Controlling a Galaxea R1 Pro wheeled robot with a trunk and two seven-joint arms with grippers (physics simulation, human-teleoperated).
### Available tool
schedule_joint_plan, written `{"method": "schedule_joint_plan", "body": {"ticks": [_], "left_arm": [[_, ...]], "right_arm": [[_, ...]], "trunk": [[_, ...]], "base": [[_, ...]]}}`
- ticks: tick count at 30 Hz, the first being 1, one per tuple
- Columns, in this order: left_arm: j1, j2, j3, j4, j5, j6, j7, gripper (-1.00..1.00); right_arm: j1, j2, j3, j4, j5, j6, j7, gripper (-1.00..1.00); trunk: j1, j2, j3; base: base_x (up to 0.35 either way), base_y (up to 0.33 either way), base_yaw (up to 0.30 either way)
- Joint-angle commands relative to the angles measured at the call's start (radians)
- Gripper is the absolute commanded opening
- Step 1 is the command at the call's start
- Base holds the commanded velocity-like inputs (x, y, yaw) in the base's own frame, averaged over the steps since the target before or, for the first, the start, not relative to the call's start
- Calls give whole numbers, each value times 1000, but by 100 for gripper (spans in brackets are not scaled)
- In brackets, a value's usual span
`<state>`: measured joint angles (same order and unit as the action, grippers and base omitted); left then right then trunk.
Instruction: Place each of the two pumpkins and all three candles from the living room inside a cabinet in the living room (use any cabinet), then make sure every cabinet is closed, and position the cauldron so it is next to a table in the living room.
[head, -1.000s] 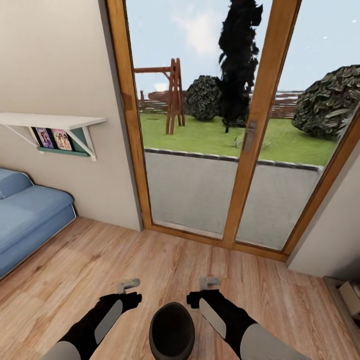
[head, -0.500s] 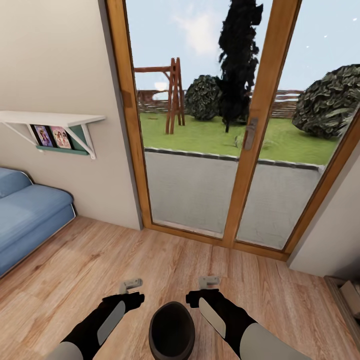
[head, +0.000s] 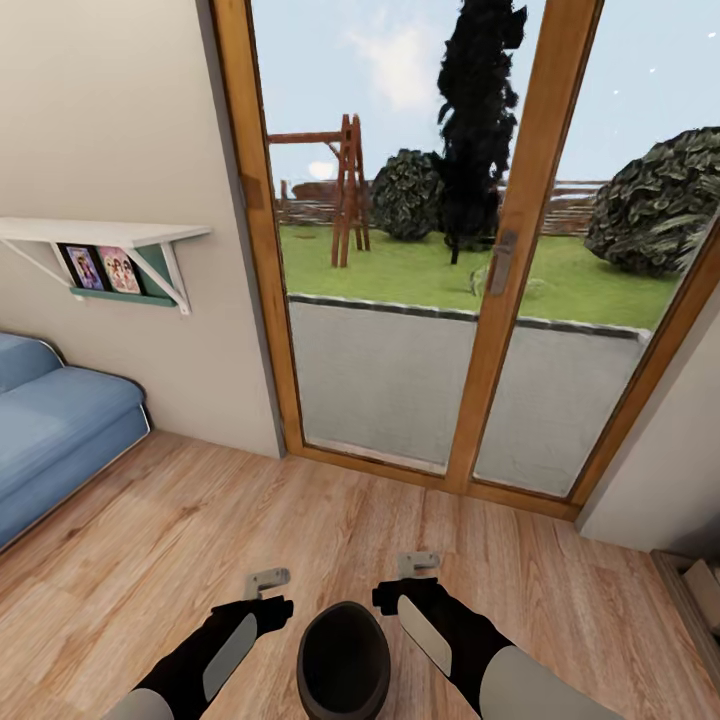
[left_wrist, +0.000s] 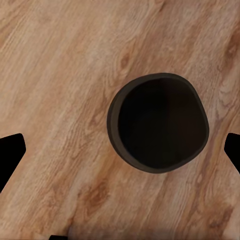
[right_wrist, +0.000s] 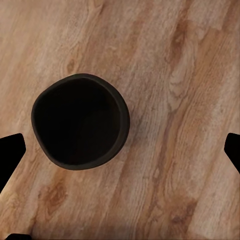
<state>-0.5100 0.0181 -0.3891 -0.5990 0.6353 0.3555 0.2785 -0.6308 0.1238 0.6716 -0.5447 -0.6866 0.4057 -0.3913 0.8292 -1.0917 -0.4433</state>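
Note:
The black round cauldron (head: 343, 660) stands upright on the wood floor just in front of me, between my two arms. Its dark hollow mouth faces up in the left wrist view (left_wrist: 157, 129) and the right wrist view (right_wrist: 80, 121). My left gripper (head: 268, 580) hovers beside it on the left, open and holding nothing. My right gripper (head: 418, 566) hovers on the other side, also open and holding nothing. In both wrist views the black fingertips (left_wrist: 11, 155) (right_wrist: 10, 155) stand wide apart above the floor. The pumpkins, candles, cabinet and table are out of view.
A glass patio door in a wooden frame (head: 500, 300) fills the wall ahead. A blue sofa (head: 50, 440) stands at the left under a white wall shelf (head: 100, 238) with pictures. A box (head: 702, 590) sits at the right edge.
My left gripper has slid a little nearer to me and toward the cauldron. The view has shifted slightly, so the sofa and shelf sit a bit further left. The cauldron has stayed put.

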Motion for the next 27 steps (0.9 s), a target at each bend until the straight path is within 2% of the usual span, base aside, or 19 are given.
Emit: {"method": "schedule_joint_plan", "body": {"ticks": [1,23,27], "left_arm": [[-1,1,-8,-3,10,2,10,100],[-3,2,-8,-31,12,21,18,100],[-4,2,-7,-52,12,75,21,100]], "right_arm": [[-1,-1,6,-1,-9,2,-8,100],[-1,0,6,-2,-1,4,-11,100],[-1,0,6,-3,-1,8,-9,100]], "trunk": [[4,-8,-4],[88,-162,-73],[104,-190,-86]], "base": [[0,0,0],[0,0,0],[0,0,0]]}}
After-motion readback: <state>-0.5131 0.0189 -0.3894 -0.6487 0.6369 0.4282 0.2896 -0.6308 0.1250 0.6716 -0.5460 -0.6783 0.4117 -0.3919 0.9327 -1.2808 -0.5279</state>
